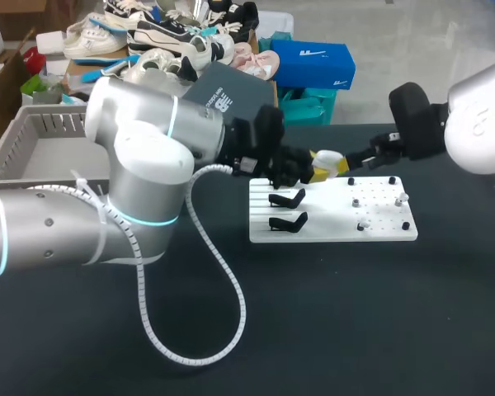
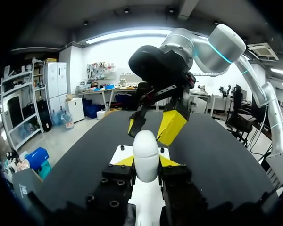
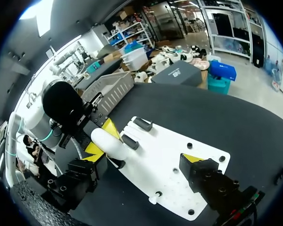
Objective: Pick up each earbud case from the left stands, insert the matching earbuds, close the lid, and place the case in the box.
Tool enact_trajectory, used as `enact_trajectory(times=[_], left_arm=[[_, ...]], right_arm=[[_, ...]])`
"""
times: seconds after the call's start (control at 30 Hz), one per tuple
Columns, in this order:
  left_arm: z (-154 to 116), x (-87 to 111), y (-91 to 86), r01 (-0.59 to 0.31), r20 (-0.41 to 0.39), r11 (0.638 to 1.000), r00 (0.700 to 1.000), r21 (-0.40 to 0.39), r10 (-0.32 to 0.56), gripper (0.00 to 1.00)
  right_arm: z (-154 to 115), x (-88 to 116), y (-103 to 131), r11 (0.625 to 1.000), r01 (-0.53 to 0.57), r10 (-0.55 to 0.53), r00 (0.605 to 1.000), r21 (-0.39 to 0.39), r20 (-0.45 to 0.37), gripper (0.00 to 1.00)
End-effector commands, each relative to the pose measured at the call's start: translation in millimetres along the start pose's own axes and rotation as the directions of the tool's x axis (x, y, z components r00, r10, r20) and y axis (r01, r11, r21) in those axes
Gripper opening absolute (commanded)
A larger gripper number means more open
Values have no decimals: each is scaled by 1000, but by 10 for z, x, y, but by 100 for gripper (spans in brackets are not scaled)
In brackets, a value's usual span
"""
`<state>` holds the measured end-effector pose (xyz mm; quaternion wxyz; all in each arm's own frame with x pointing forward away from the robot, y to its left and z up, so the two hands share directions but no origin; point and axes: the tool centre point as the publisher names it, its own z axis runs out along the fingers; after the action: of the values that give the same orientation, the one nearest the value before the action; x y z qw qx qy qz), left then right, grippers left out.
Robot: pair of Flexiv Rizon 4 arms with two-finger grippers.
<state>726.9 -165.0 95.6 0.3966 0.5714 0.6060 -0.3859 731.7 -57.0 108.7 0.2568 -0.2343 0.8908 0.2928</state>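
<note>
My left gripper (image 1: 316, 167) is shut on a white earbud case (image 1: 327, 157), held with its lid closed above the back edge of the white board (image 1: 330, 233). In the left wrist view the case (image 2: 145, 154) stands upright between the yellow tips. My right gripper (image 1: 349, 162) faces it from the right, wide open, one yellow fingertip right at the case. In the right wrist view the case (image 3: 108, 141) sits beside one finger of the right gripper (image 3: 141, 157). Small white earbuds (image 1: 356, 200) rest on the board's right half.
Two black stands (image 1: 287, 198) on the board's left half hold nothing. A grey slatted box (image 1: 33, 144) sits at the table's far left. My left arm's white cable (image 1: 223, 272) loops over the dark tabletop in front of the board.
</note>
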Motion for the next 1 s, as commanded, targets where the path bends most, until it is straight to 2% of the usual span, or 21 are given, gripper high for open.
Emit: enact_trajectory(times=[0.03, 0.37, 0.53, 0.6, 0.7, 0.77, 1.0], left_arm=[[9, 16, -38, -4, -11, 1000, 1000, 4, 4, 0], [18, 94, -158, -20, -27, 999, 999, 30, 21, 0], [-8, 159, -170, -20, -36, 1000, 999, 18, 20, 0], [-21, 162, -160, -27, -17, 1000, 999, 4, 27, 0], [-50, 121, -132, -48, 70, 999, 996, 25, 46, 0], [-41, 85, -104, -78, 86, 997, 993, 13, 77, 0], [-55, -123, -62, -158, 229, 986, 960, -45, 164, 0]], right_arm=[[-27, 12, 12, 1000, 2, -2, 1000, 5, 4, 100], [-86, 31, 21, 1000, 0, 0, 1000, 19, 12, 100], [-135, 57, 6, 999, -4, 3, 1000, 37, 26, 100], [-161, 74, 3, 999, -6, 5, 999, 46, 33, 100], [-206, 108, -13, 998, -19, 17, 999, 67, 36, 100], [-245, 140, -34, 997, -28, 25, 999, 74, 40, 100], [-349, 249, -76, 993, -36, 30, 998, 110, 50, 100]])
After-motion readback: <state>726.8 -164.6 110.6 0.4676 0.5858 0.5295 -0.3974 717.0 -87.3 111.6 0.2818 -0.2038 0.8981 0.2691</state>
